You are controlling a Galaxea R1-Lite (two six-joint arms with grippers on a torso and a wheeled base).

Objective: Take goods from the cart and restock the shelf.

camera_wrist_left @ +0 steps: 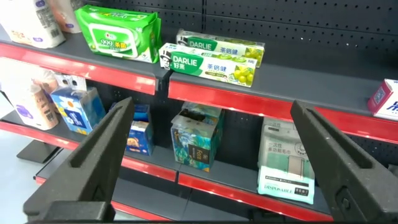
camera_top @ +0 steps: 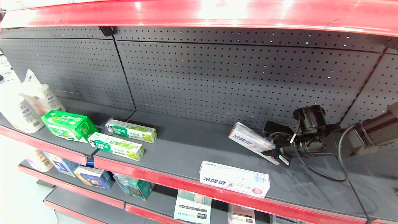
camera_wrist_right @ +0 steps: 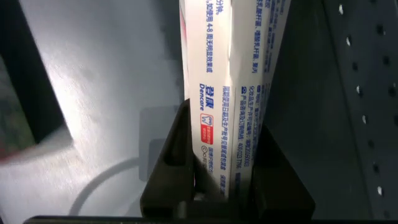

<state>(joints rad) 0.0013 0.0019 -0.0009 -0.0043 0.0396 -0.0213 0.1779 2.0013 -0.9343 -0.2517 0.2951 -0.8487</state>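
Over the right part of the grey shelf [camera_top: 192, 137], the right gripper [camera_top: 275, 151] pinches one end of a white toothpaste box [camera_top: 250, 139]. The box's long axis runs away from the jaws toward the robot's left, askew to the shelf front. A matching white box [camera_top: 234, 179] lies flat along the front lip, nearer the robot. Setting down probably means squaring to it. The left gripper [camera_wrist_left: 208, 112] hangs spread wide before the lower shelves.

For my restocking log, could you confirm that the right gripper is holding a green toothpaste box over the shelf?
Not quite: the toothpaste box held by the right gripper over the shelf is white, not green, as the head view shows.
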